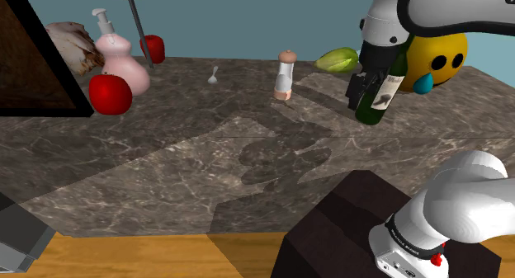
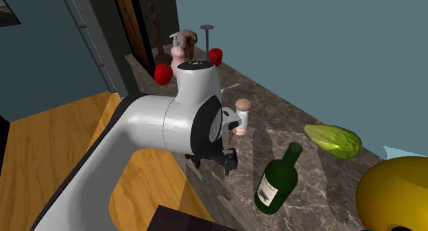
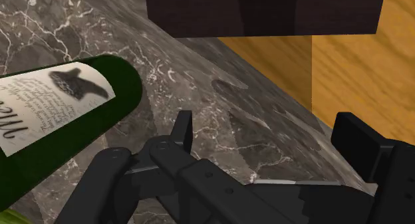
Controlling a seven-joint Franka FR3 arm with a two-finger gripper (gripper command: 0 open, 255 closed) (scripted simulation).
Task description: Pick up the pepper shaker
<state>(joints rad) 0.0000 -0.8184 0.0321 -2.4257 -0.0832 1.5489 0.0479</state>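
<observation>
— Where is the pepper shaker (image 1: 285, 74) found?
— It is stood upright on the counter (image 1: 165, 169), long axis vertical, brown cap uppermost, apart from the tool (image 3: 268, 129).
— How should it be taken?
— It is judged light, stiff and rather smooth, so the slim body is best gripped across. The tool is spread wide with nothing held, a green bottle (image 3: 60, 123) just beside it.
</observation>
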